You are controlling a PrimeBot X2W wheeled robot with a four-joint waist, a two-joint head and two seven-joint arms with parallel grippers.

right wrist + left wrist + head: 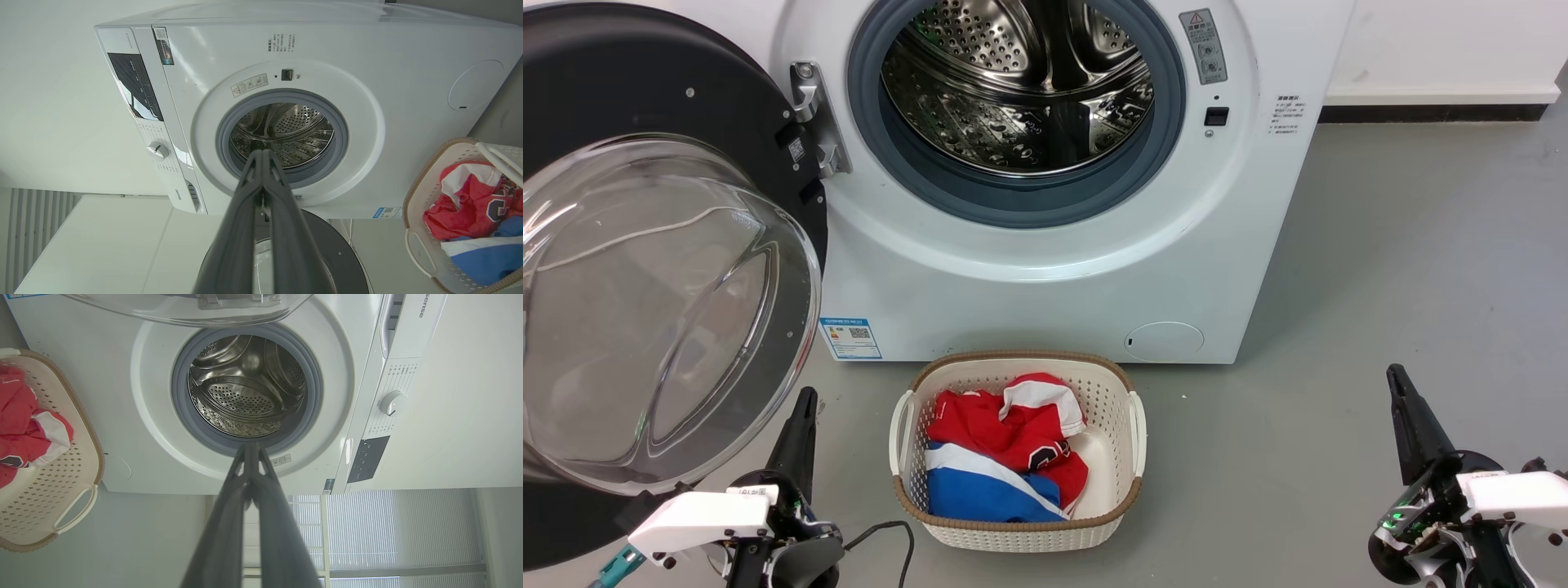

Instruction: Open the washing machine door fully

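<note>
The white washing machine (1045, 278) stands ahead with its steel drum exposed. Its round black door (645, 106) with a bulging clear glass bowl hangs swung out wide on the left, held by a metal hinge (815, 118). My left gripper (805, 400) sits low on the left, just below the glass bowl's edge, fingers pressed together and holding nothing. My right gripper (1396, 380) is at the lower right over the floor, also shut and empty. In the left wrist view the shut gripper (251, 447) points at the drum opening. The right gripper (261, 153) does the same in the right wrist view, with the door (335, 253) below it.
A cream laundry basket (1123, 506) with red, white and blue clothes sits on the grey floor right in front of the machine, between my two arms. A black cable (886, 535) lies beside the left arm. A white wall with a dark skirting runs behind at the right.
</note>
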